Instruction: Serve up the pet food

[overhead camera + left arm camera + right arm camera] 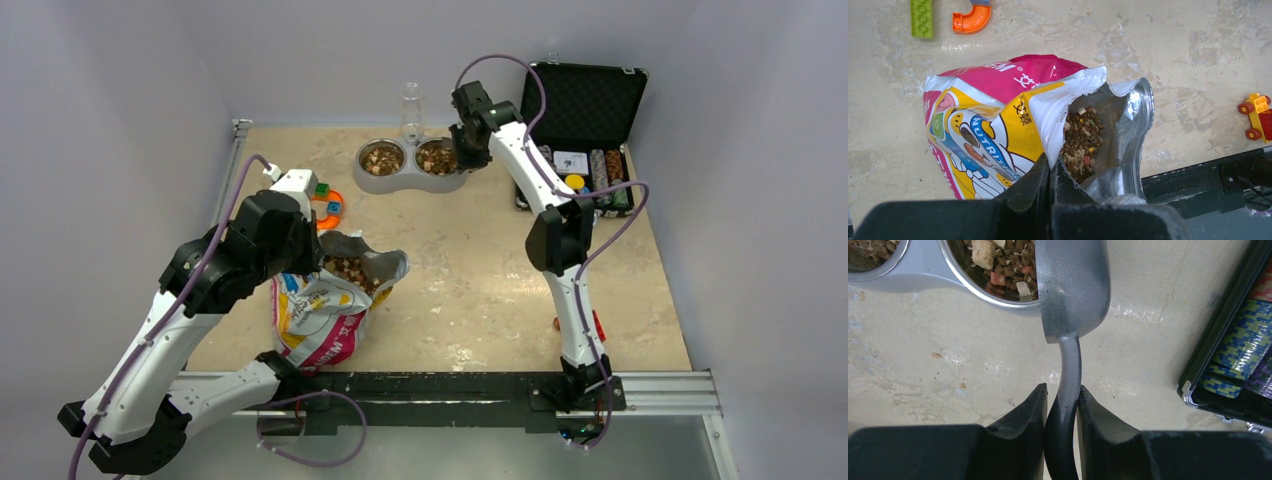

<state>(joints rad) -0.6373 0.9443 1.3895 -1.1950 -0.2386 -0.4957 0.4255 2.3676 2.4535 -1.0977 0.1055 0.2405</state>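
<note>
The pet food shows in the open printed foil bag [318, 322], as brown kibble [1082, 139] inside its mouth. More kibble fills both steel bowls [381, 157] of the grey double feeder [408, 183]. My left gripper [1050, 162] is shut on the bag's torn white rim, holding the mouth open. My right gripper [1062, 392] is shut on the dark handle of a grey metal scoop [1073, 285]. The scoop's head lies tipped over the right bowl's rim [973, 287], underside toward the camera, so its contents are hidden.
An open black case of poker chips [585, 110] stands at the back right, close to the right arm. A clear bottle [411, 110] rises behind the feeder. Toy bricks [328, 205] lie behind the bag, a toy car [1258, 117] near the black front rail [440, 385].
</note>
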